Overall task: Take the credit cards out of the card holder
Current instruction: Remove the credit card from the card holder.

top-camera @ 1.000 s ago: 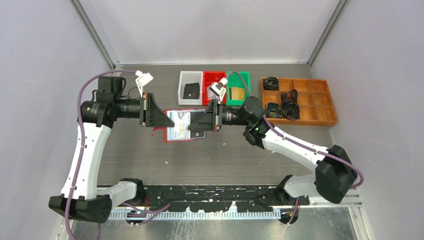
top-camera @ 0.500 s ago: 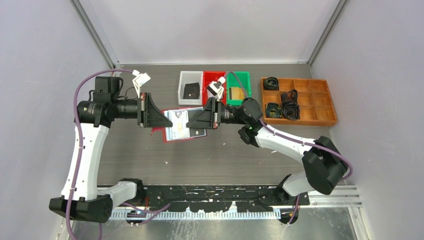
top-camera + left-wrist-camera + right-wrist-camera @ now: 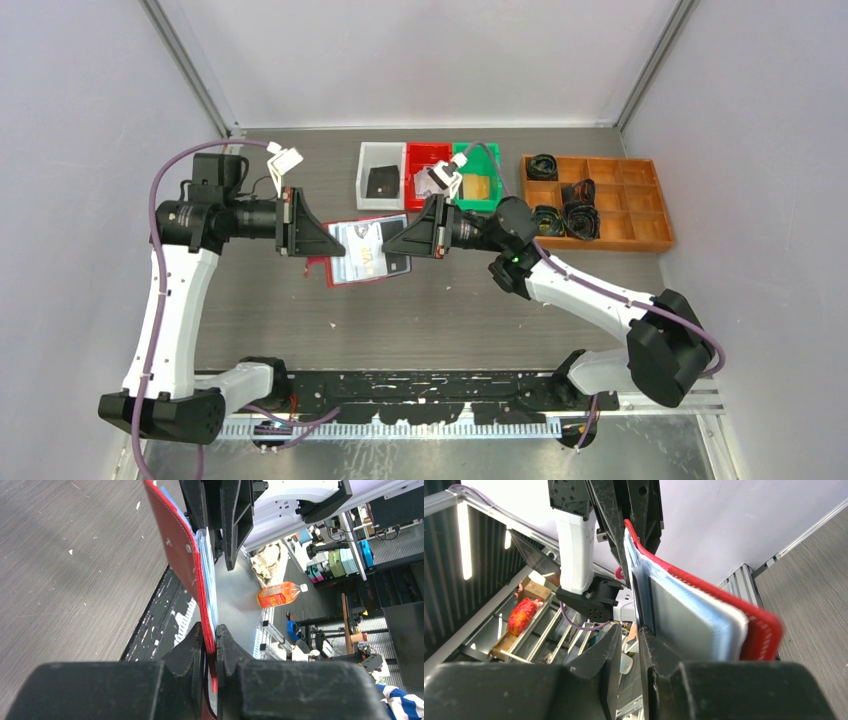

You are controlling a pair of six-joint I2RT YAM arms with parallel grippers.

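The card holder is held open in the air above the middle of the table, between the two grippers. Its left edge is clamped by the left gripper, whose jaws are pressed tight on the red cover. The right gripper is set at the opposite side, its jaws a narrow gap apart at the end of a dark card. Whether that card is pinched cannot be told. Both forearms are held level and pointed inward, tip toward tip. The left arm is raised steeply from its base, and the right arm is stretched diagonally from the right. Bare tabletop is seen beneath the holder and toward the near edge. A white bin, a red bin and a green bin are ranged near behind it, and a wooden tray lies well apart to the right. The cover is red with stitched edges and the inner pages are pale blue-grey. A pale printed card is shown on the upper face beside the dark one.
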